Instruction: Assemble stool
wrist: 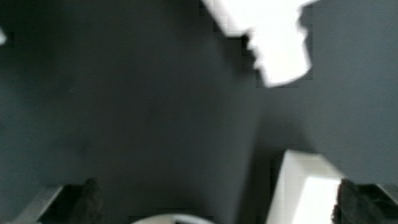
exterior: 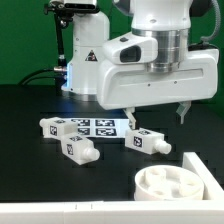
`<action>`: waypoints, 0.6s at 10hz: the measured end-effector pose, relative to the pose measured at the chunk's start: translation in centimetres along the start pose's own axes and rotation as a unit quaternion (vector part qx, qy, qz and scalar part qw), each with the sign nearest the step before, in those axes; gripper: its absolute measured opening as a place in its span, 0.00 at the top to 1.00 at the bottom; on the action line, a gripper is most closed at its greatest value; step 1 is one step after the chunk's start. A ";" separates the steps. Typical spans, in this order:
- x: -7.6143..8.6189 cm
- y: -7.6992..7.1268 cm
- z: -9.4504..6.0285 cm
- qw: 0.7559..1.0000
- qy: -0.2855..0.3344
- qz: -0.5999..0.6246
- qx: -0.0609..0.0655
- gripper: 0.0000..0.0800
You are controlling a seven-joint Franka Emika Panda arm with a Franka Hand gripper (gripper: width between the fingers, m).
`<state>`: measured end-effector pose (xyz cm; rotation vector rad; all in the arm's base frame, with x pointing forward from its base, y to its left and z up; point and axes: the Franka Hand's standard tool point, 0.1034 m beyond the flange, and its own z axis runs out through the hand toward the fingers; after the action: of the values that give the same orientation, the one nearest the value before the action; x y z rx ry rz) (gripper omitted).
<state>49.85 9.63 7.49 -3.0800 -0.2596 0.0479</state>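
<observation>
Seat [exterior: 172, 187] beside bar [exterior: 60, 214], legs [exterior: 146, 141] beyond

The white arm [exterior: 165, 20] comes down from above with its wrist upright. The pincer [exterior: 154, 119] points straight down, its two dark fingers [exterior: 127, 118] spread wide apart, empty, gripping nothing between them.

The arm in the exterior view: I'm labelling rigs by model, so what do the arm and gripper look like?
The arm is white and rounded, with a grey wrist ring. Its gripper has a boxy white body and two dark fingers.
</observation>
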 end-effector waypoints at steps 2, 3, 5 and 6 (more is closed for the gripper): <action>-1.8 -1.3 0.5 1.000 0.013 0.005 -0.003 0.19; -1.7 -1.2 0.6 1.000 0.014 0.005 -0.003 0.19; -2.4 -1.3 1.1 0.997 0.009 -0.078 -0.005 0.19; -3.1 -1.3 1.5 0.993 0.004 -0.116 -0.004 0.19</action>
<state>46.58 10.43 6.13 -3.0339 -0.6174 0.0257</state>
